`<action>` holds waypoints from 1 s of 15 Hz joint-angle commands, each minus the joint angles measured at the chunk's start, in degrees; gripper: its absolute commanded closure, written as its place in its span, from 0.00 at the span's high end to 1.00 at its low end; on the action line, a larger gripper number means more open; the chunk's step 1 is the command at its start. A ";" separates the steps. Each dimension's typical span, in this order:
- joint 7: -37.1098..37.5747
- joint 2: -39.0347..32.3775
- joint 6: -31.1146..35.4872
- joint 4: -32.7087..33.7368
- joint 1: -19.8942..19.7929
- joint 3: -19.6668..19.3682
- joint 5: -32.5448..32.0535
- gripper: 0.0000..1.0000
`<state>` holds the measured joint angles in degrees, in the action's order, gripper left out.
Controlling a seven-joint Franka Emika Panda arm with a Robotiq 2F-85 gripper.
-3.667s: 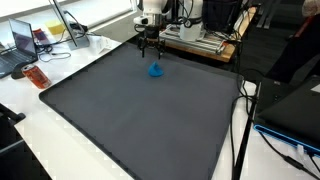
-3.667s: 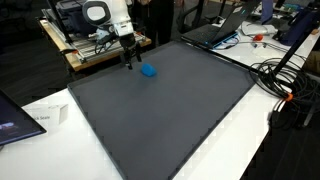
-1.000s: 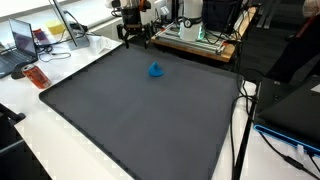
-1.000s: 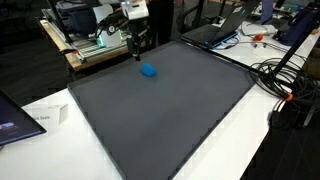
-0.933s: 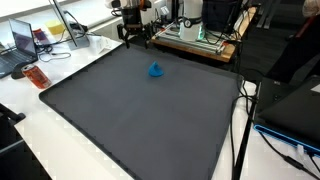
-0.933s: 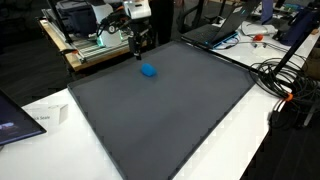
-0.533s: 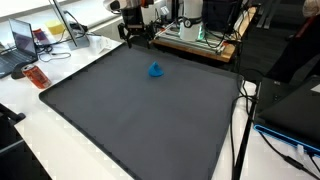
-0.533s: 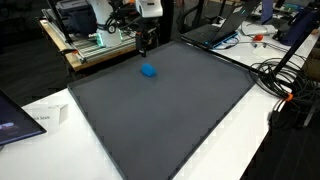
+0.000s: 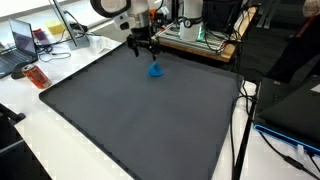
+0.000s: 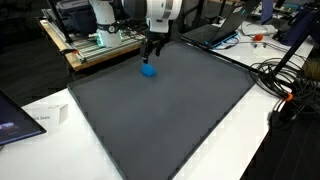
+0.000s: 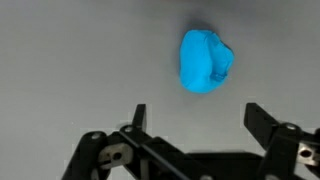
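- In an exterior view, the pincer point(image 9: 143, 48) hangs point-down just behind a small blue lump point(image 9: 156, 70), its jaws spread wide and empty. The lump lies loose on a dark mat point(image 9: 140, 125) that covers most of the white tabletop point(image 9: 45, 120). Nothing props or pins the lump, and it sits there under its own weight.
- In an exterior view, the pincer point(image 10: 151, 57) stands upright just above the lump point(image 10: 148, 70), low over the mat and apparently not touching it. A tangle of cables point(image 10: 285, 85) lies well apart from the lump, off the mat's edge.
- In the wrist view, the lump point(image 11: 205, 61) sits just ahead of the two dark fingertips point(image 11: 139, 115), roughly centred on the gap but outside it. Only bare mat shows between the jaws, so the released pincer grips nothing.
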<state>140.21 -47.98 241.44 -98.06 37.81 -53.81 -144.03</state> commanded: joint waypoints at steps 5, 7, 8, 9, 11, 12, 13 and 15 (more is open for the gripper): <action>11.39 -5.88 2.33 2.65 5.63 -2.13 0.00 1.00; 13.76 -6.59 2.33 3.19 6.84 -2.41 0.00 1.00; 14.68 -6.96 2.33 3.65 7.32 -2.52 0.00 1.00; 15.35 -7.50 2.32 3.97 7.65 -2.36 0.00 1.00; 16.51 -8.89 2.32 4.70 7.86 -2.15 0.00 1.00; 17.03 -9.62 2.32 5.09 7.89 -2.07 0.00 1.00; 17.91 -10.40 2.27 5.73 7.80 -2.09 0.00 1.00; 17.94 -12.04 2.29 6.62 7.59 -2.13 0.01 1.00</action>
<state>155.42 -56.27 241.44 -94.59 45.40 -54.95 -144.02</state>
